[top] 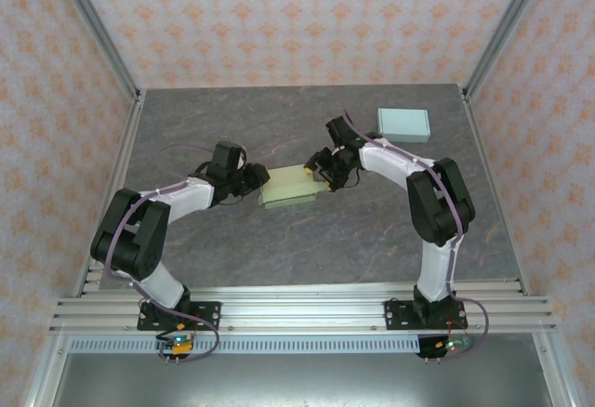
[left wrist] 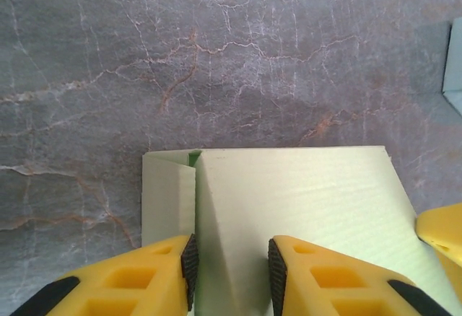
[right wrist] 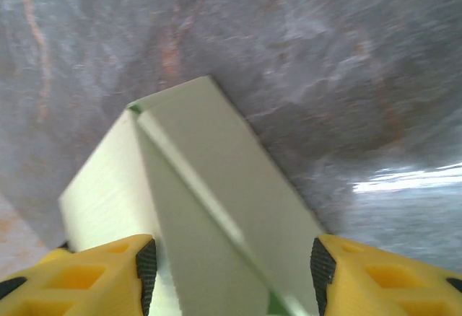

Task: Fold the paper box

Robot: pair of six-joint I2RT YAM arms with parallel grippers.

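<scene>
- Left hand (left wrist: 229,265): on box (left wrist: 289,208) left end, crease between pads; grip cannot tell.
- Right hand (right wrist: 231,273): released, straddling right end.
- Box: centre of bench (top: 279,249), long axis left-right, between hands.

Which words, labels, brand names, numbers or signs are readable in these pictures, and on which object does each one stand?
No text can be read.
The pale green paper box, the light blue box and the yellow end effector fingers show no print.
The wallpaper carries only a repeated ornament.
The small boards under the arm bases are too small to read.
</scene>
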